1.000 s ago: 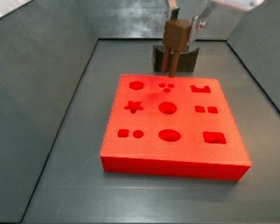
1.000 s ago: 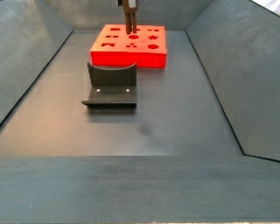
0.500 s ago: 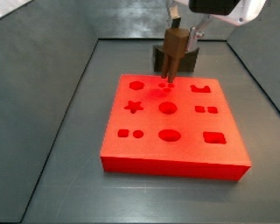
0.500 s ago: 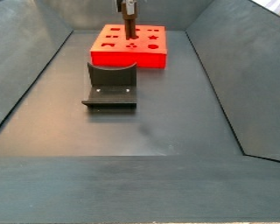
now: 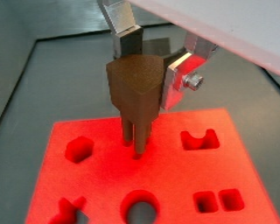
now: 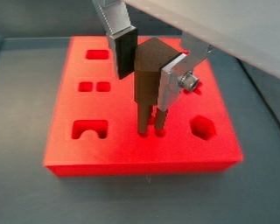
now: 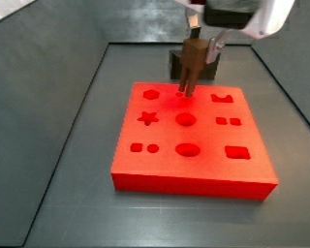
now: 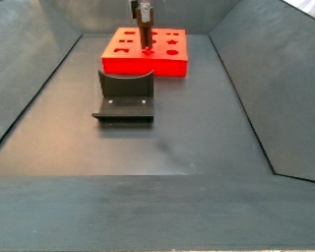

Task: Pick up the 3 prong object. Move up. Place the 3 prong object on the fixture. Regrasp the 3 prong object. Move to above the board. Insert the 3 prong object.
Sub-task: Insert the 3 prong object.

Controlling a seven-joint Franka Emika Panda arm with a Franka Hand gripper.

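Silver two-finger gripper (image 5: pixel 146 66) low over the far part of the board, its flat plates pinching the small tan-brown blocky 3 prong object (image 5: pixel 136 87) on opposite sides; same grip seen in both wrist views (image 6: pixel 150 66). Piece (image 6: pixel 153 83) held upright, thin prongs pointing down, tips at or in the surface of the thick orange-red rectangular board (image 5: pixel 178 184) — depth of entry cannot be told. Prongs meet the board between a hexagon-like hole and a crown-shaped hole. In a side view the gripper (image 7: pixel 197 44) and the piece (image 7: pixel 193 63) stand over the three-dot hole near the board's (image 7: pixel 194 170) far edge. Dark grey-black fixture (image 8: pixel 125 92) with curved notch sits on the grey floor, just beside the board (image 8: pixel 147 61), apart from the gripper (image 8: pixel 142 12).
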